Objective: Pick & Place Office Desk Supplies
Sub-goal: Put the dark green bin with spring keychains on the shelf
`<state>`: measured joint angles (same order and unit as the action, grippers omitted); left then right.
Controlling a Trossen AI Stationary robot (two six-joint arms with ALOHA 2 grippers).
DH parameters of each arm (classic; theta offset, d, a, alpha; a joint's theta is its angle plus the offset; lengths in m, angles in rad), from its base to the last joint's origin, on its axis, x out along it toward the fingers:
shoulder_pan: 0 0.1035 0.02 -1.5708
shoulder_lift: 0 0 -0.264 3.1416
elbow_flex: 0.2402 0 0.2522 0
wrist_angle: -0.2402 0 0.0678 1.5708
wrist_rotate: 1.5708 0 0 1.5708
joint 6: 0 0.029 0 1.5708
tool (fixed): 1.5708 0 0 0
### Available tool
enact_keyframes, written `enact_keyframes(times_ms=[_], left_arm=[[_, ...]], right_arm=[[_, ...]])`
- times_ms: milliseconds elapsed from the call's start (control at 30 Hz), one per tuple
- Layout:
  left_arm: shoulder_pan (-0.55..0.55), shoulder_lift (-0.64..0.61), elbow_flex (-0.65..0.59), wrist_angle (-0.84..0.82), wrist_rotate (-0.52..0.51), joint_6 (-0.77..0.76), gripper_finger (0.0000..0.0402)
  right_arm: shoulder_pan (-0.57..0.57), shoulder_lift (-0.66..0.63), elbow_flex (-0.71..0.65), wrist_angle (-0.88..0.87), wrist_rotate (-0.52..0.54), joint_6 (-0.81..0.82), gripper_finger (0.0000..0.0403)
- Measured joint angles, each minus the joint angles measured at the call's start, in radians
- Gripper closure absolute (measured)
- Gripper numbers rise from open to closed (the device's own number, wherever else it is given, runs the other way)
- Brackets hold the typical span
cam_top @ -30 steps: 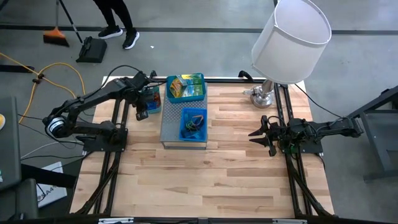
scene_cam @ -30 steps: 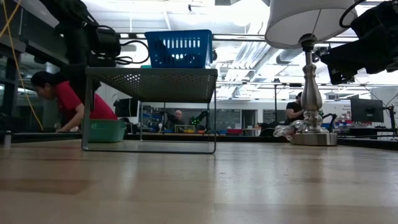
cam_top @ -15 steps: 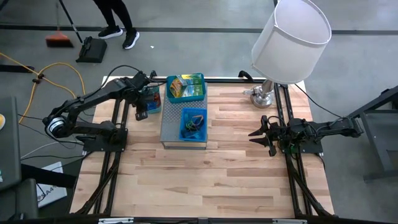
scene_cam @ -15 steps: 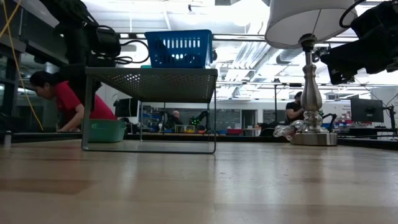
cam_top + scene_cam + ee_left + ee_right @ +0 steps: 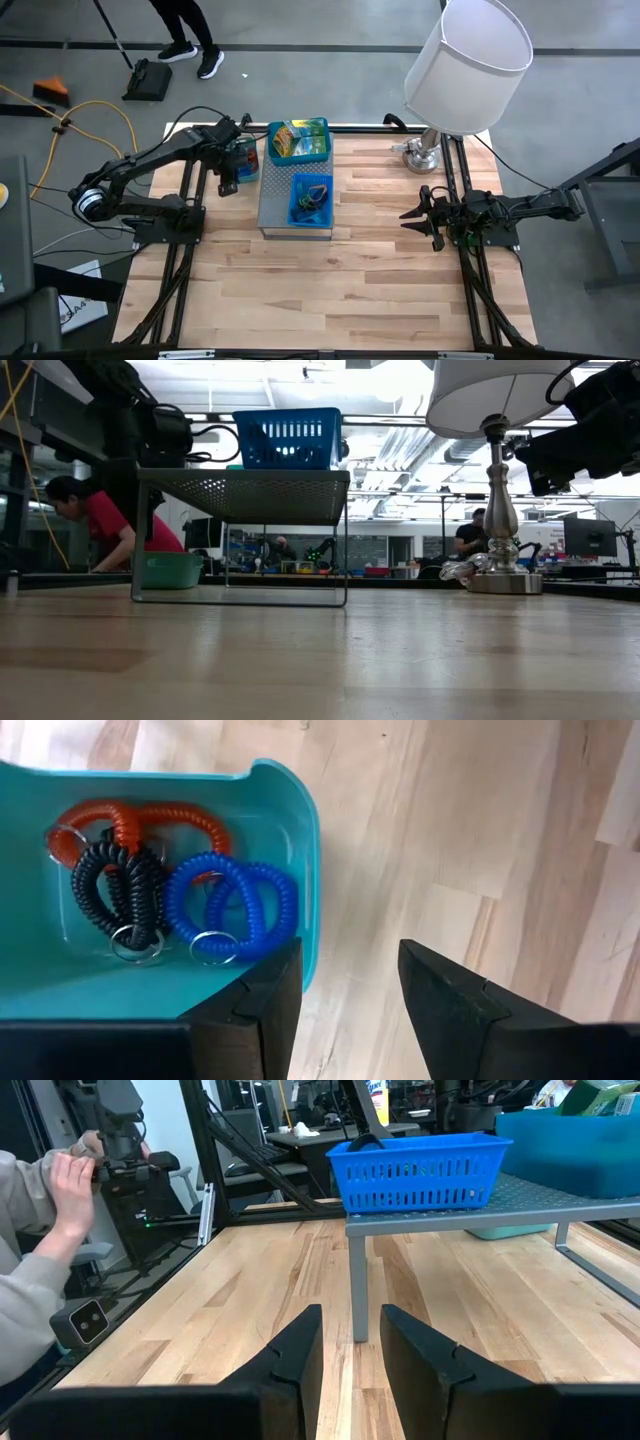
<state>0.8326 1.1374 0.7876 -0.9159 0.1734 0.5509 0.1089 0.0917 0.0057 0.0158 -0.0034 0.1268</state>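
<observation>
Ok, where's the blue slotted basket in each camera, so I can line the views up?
High view: the blue slotted basket sits centre-left on the grey perforated shelf, the lower of the two bins there.
Low view: upper centre-left, on top of the shelf.
Left wrist view: not in it; only a teal bin shows.
Right wrist view: upper middle, on the shelf.
Shared landmark: the grey perforated shelf under it.

Two dark, multi-jointed robot arms, the left arm [image 5: 150, 160] and the right arm [image 5: 520, 208], show matte black links and thin black cables, each ending in blunt, angular black fingers [image 5: 450, 1010] of moulded plastic on black frame legs.
</observation>
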Motion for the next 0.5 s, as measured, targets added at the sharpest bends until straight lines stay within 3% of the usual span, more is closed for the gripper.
enact_keyframes(times_ms=[267, 500], left_arm=[[0.001, 0.000, -0.032, 0.011, 0.000, -0.089, 0.0241], [0.004, 0.000, -0.081, 0.079, -0.019, -0.074, 0.0241]], right_arm=[[0.000, 0.000, 0.000, 0.000, 0.000, 0.000, 0.0311], [0.000, 0.000, 0.000, 0.000, 0.000, 0.000, 0.0311]])
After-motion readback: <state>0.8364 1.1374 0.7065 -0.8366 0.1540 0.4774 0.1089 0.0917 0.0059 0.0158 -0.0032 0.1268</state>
